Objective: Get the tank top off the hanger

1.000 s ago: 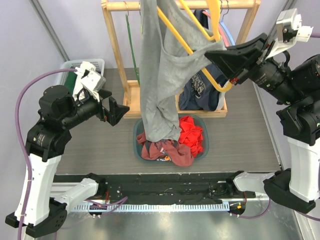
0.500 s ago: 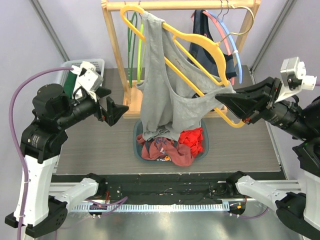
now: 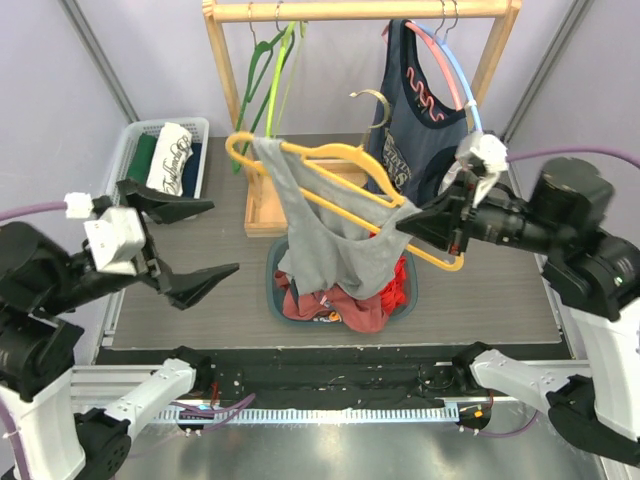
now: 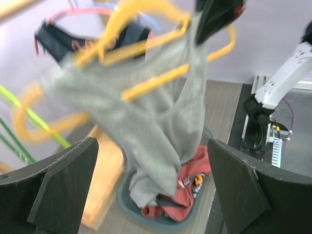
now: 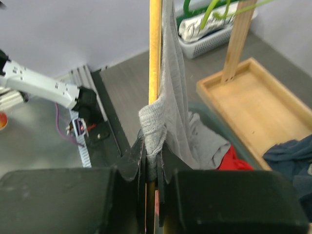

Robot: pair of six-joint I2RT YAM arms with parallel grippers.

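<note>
Right end effector (image 3: 413, 226) clamps hanger (image 3: 345, 152) (tank top (image 3: 320, 250) draped) above basket (image 3: 271, 288).

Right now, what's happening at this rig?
The right gripper is shut on the yellow hanger and a fold of the grey tank top, holding both off the wooden rail, above the laundry basket. The left gripper hangs to the left, fingers wide open, touching nothing. The top is not yet off the hanger.

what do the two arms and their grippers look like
The left arm and right arm have black joint housings, white lower links and purple cables. The left gripper and right gripper have black wedge-shaped fingers and a white camera block at the wrist.
</note>
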